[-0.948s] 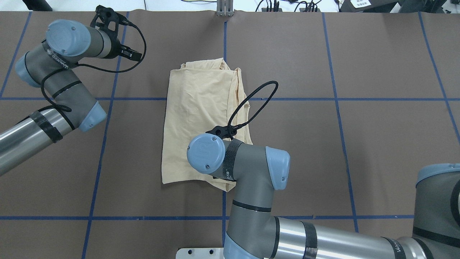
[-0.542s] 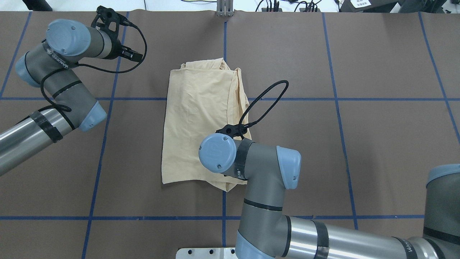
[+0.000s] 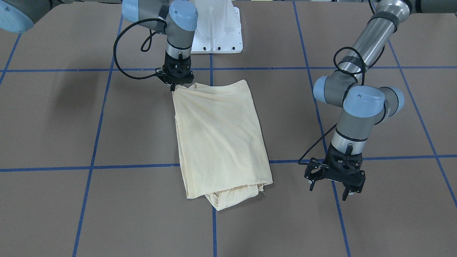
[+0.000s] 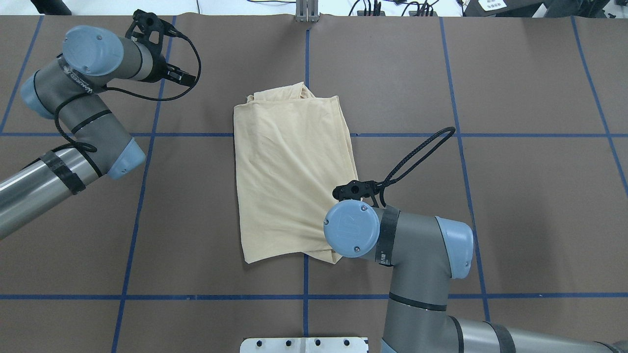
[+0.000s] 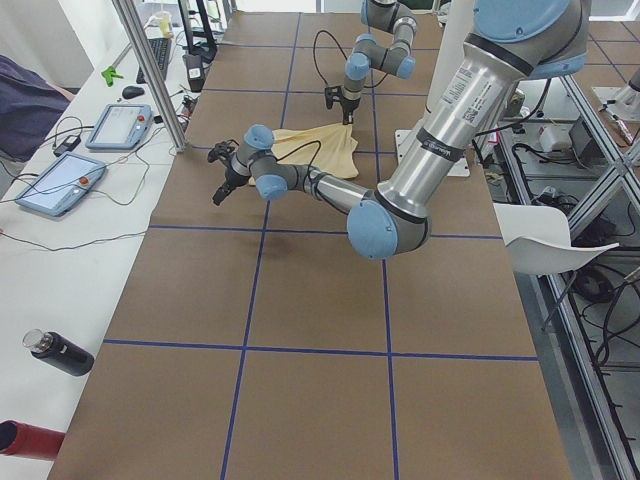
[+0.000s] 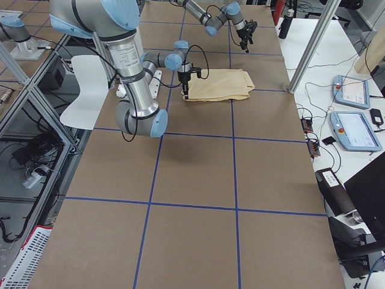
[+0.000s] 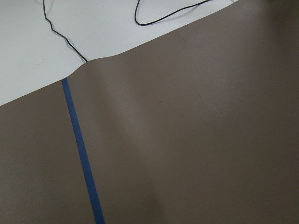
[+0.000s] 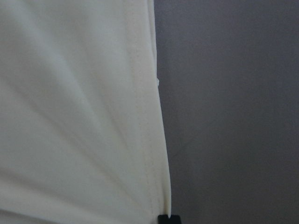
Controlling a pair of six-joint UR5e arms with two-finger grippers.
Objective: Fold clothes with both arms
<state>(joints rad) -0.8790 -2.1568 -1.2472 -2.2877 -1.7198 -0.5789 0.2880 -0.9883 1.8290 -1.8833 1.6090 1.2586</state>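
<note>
- Right pincer [image 3: 174, 86]: clamped on the near right corner of the shirt [image 4: 289, 171]; creases fan out from the grip.
- Versus 0.5 s ago: right arm has travelled toward the robot's right and dragged that corner with it. Shirt now lies slanted, mid-bench [image 4: 515, 196].
- Left pincer [image 3: 329, 189]: jaws spread, holding nothing, over bare bench off the shirt's far left corner; unmoved.

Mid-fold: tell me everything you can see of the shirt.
The shirt is pale cream-yellow thin knit, folded into a long rectangle, no print showing. It lies on the brown table across a blue tape line. The right gripper has its jaws shut on the corner nearest the robot's right, creases fanning from there. Bunched inner layers poke out at the far end. A stitched hem runs to the pinch.
</note>
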